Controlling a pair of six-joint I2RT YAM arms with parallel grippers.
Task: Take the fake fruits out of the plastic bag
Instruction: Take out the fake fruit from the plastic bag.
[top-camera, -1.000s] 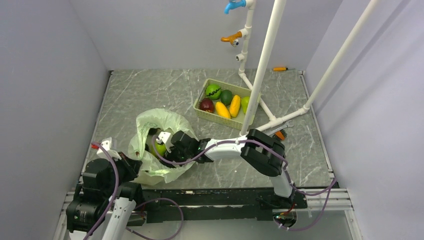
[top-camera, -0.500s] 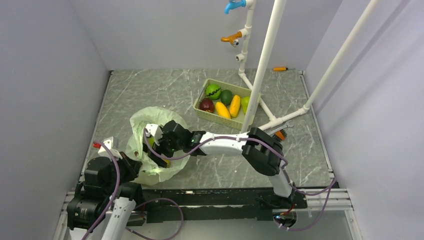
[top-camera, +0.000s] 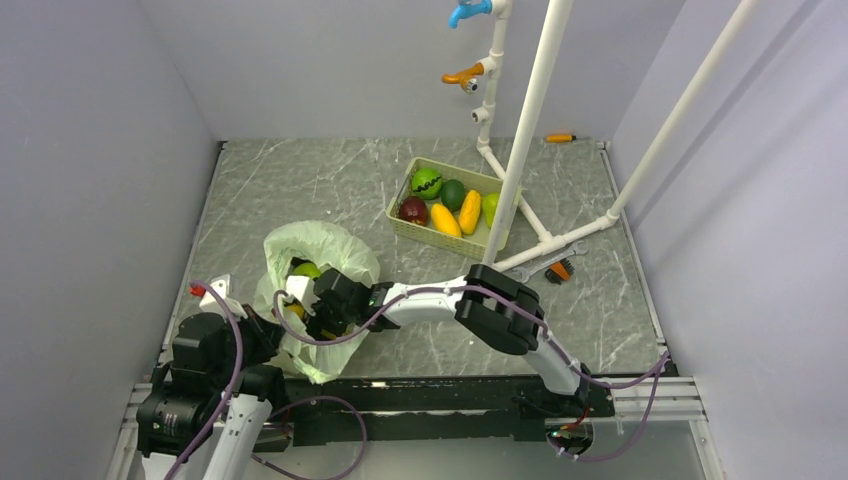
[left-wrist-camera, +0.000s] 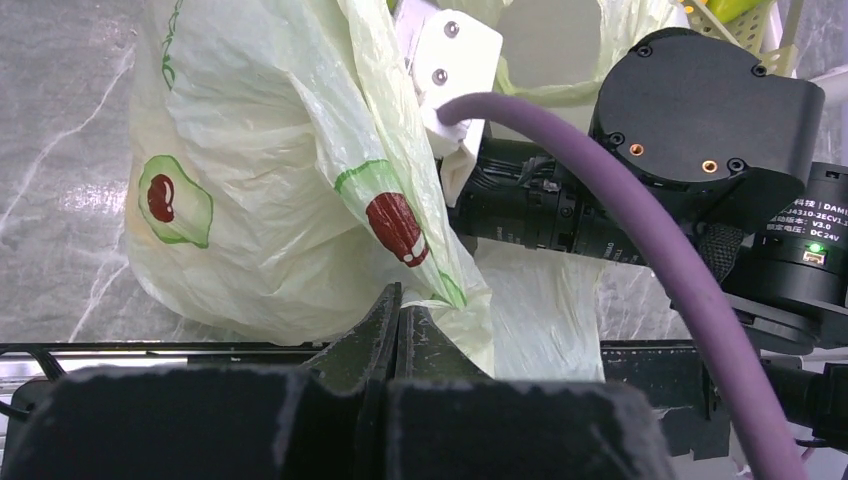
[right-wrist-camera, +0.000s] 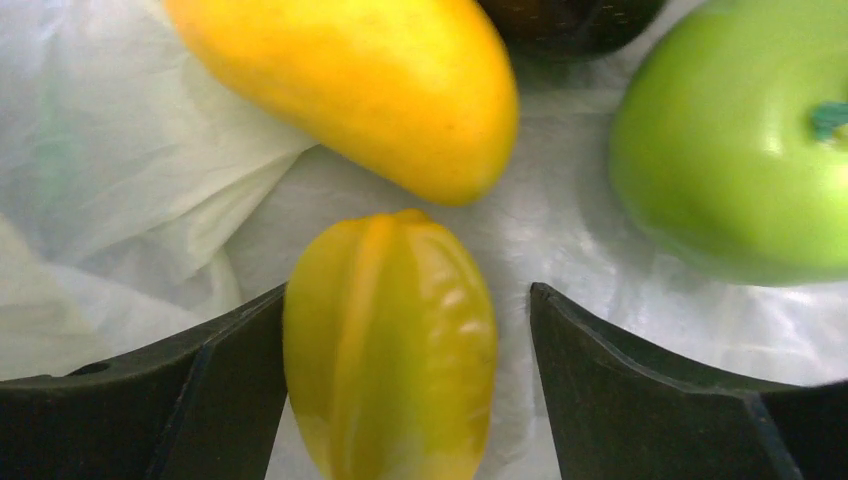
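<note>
Right wrist view: my right gripper (right-wrist-camera: 408, 300) is inside the plastic bag (right-wrist-camera: 110, 200), jaws spread wide either side of a ribbed yellow fruit (right-wrist-camera: 390, 360). One finger (right-wrist-camera: 225, 345) looks to touch its side and the other stands off with a gap, so it's not clamped. Just beyond lies a yellow oblong fruit (right-wrist-camera: 350, 80), its tip almost on the ribbed one. A bright green apple (right-wrist-camera: 740, 150) is off to the side. A dark fruit (right-wrist-camera: 570, 15) is cut off at the top edge. All rest on the bag film.

Left wrist view: my left gripper (left-wrist-camera: 398, 315) is pinched closed on a fold of the bag's near edge, and the bag bulges up beyond it.

Top view: the bag sits near-left on the table (top-camera: 300, 180), and my right arm reaches into its mouth. A beige tray (top-camera: 398, 205), well apart toward the back, holds a zigzag green ball (top-camera: 427, 183), a maroon fruit (top-camera: 413, 210) and others.
</note>
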